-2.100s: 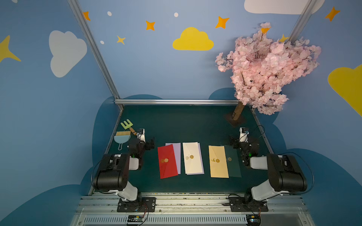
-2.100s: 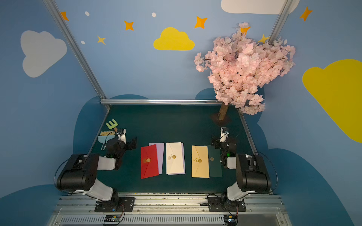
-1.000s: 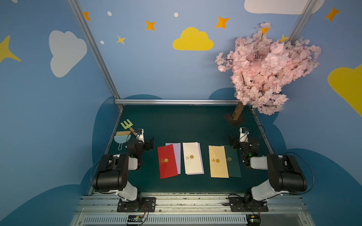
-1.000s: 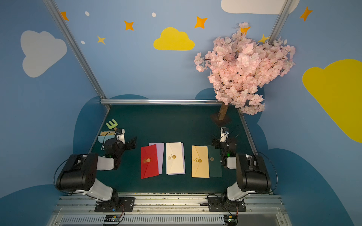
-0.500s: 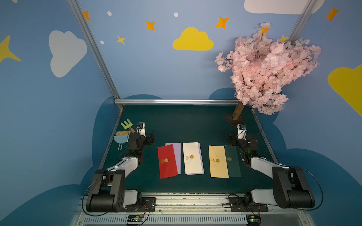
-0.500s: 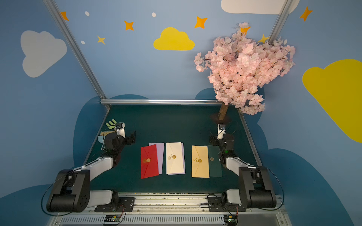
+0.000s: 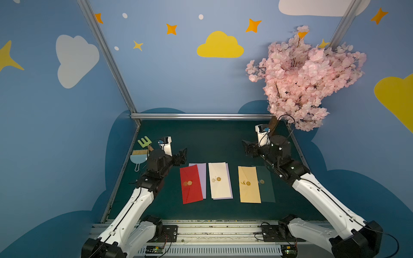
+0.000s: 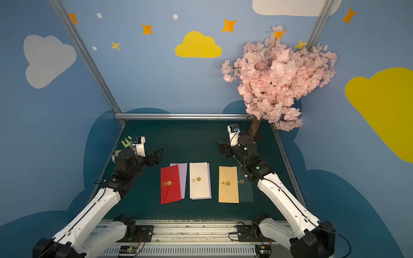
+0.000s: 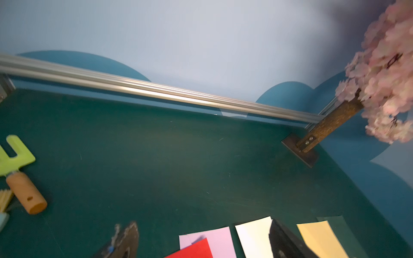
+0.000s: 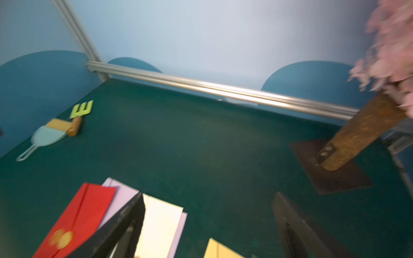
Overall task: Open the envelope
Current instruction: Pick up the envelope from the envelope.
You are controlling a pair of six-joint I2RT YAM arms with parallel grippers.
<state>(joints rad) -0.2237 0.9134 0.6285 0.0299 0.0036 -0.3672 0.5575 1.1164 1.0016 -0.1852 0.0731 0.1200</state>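
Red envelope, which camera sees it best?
Both top views show the whole red envelope sharply, gold seal included. The right wrist view shows most of it, blurred; the left wrist view catches only a corner.

Two white arms stretch forward from the near edge of the table (image 7: pixel 212 138). The left gripper (image 7: pixel 182 154) and right gripper (image 7: pixel 245 147) hover above its sides, angled inward, jaws spread wide, holding nothing.

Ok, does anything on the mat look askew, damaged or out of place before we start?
Only a small thing: the red envelope lies slightly skewed over the lilac envelope, while the cream envelope and tan envelope sit straighter. Nothing looks torn, opened or spilled.
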